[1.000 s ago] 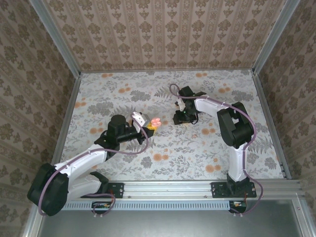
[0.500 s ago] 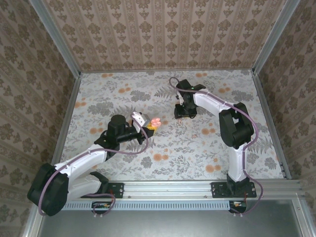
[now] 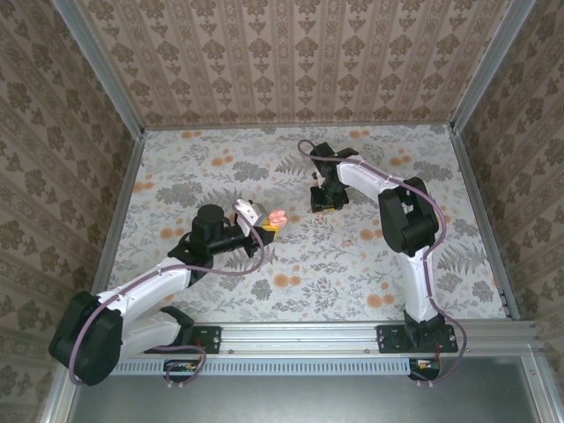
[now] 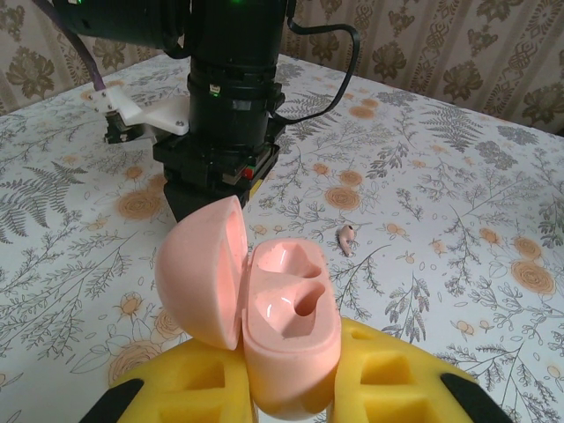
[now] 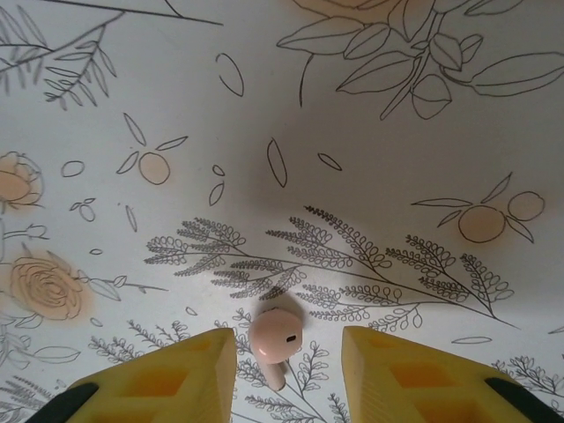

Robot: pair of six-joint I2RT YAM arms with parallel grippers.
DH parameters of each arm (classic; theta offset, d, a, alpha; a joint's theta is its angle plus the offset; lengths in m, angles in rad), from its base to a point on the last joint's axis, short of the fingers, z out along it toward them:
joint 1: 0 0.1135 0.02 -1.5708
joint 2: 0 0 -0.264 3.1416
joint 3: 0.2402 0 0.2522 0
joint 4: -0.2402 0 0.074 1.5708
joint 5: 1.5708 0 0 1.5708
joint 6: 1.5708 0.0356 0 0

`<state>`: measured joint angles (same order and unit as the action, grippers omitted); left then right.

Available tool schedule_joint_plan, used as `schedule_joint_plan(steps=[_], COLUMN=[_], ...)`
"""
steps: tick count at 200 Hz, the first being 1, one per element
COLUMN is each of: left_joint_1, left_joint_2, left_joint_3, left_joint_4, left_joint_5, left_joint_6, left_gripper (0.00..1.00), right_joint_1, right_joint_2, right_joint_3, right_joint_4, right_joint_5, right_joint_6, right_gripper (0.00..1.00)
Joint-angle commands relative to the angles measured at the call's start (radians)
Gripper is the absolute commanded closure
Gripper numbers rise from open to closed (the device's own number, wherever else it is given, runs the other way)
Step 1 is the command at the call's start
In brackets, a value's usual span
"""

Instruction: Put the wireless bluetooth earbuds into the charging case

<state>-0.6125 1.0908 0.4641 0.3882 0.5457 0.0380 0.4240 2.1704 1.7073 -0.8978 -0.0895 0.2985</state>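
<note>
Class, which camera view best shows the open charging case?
The left wrist view: the charging case sits close up, lid open, both wells visibly empty, clamped in the left gripper. The top external view shows a tiny pink spot.

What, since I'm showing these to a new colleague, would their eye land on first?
Probably the pink charging case, lid open and both wells empty, clamped in the left gripper near the middle of the floral table. Next comes the small pink earbud lying on that table between the parted yellow fingers of the right gripper, with neither finger touching it.
</note>
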Motion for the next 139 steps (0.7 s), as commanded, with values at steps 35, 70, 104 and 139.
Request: schedule_joint_plan(steps=[35,70,104,139], left_joint_1=[0.009,0.01,0.011,0.011], left_joint_2=[-0.011,-0.009,-0.009,-0.011], left_joint_3=[0.012,0.009,0.007,0.005], left_joint_4=[0.002,0.011,0.014,0.011], left_joint_5=[0.022,0.028,0.027,0.026], left_joint_6=[-0.001,-0.004,-0.005,-0.004], left_gripper=[0.84,0.84,0.84,0.84], right_joint_1=[0.007,0.012,0.017,0.022], right_joint_2=[0.034,0.048,0.057,0.071], right_joint_3=[0.042,0.049,0.055,0.064], right_joint_4=[-0.06,-0.064,-0.074,-0.095], right_joint_5=[-0.028,-0.05,-0.04,-0.016], right_joint_6=[0.026,0.031,0.037,0.037], right_gripper=[0.66,0.68,0.68,0.68])
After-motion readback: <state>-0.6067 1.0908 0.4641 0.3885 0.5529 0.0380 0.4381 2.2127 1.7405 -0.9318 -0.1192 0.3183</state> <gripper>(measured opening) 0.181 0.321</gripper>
